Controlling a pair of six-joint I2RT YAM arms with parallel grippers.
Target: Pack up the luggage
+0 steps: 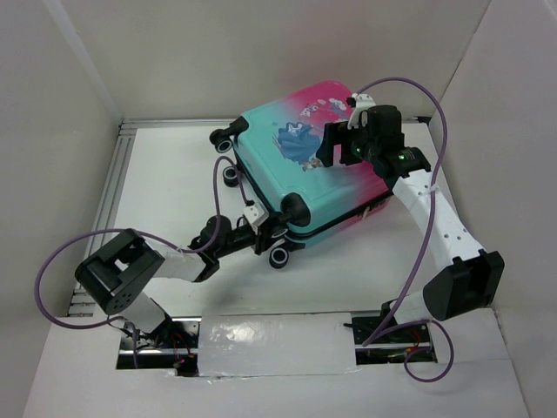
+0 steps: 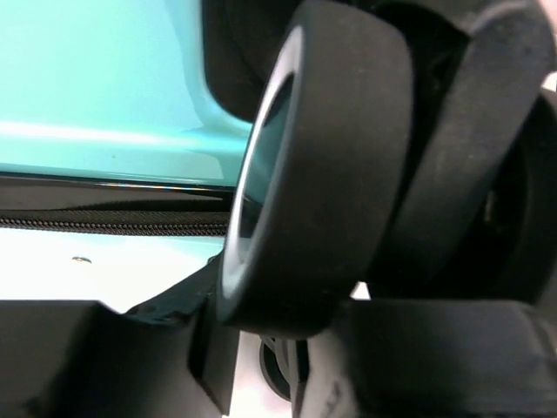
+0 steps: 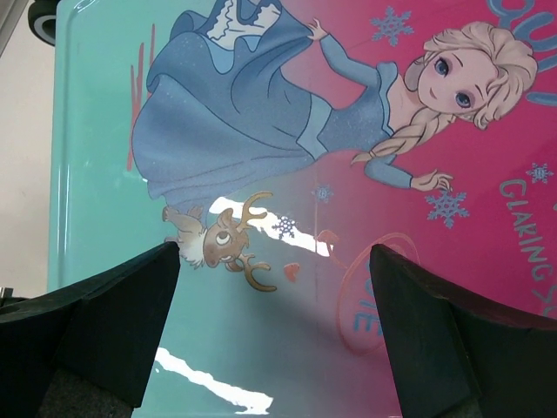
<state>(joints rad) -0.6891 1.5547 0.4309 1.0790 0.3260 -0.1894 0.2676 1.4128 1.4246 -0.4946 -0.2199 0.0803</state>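
The luggage [image 1: 300,178] lies closed and flat on the white table, teal at the near-left and pink at the far-right, with the princess print facing up [image 3: 261,131]. My left gripper [image 1: 264,232] is at its near corner. In the left wrist view a black wheel [image 2: 322,165] sits in front of the fingertips, and the left gripper [image 2: 287,348] is nearly shut with nothing between its fingers. My right gripper [image 1: 348,144] hovers over the top shell. Its jaws stand wide open above the reindeer print, with nothing between them [image 3: 274,296].
White walls enclose the table on three sides. A metal rail [image 1: 109,196] runs along the left edge. Two more black wheels [image 1: 228,139] stick out at the luggage's far-left corner. Purple cables loop from both arms.
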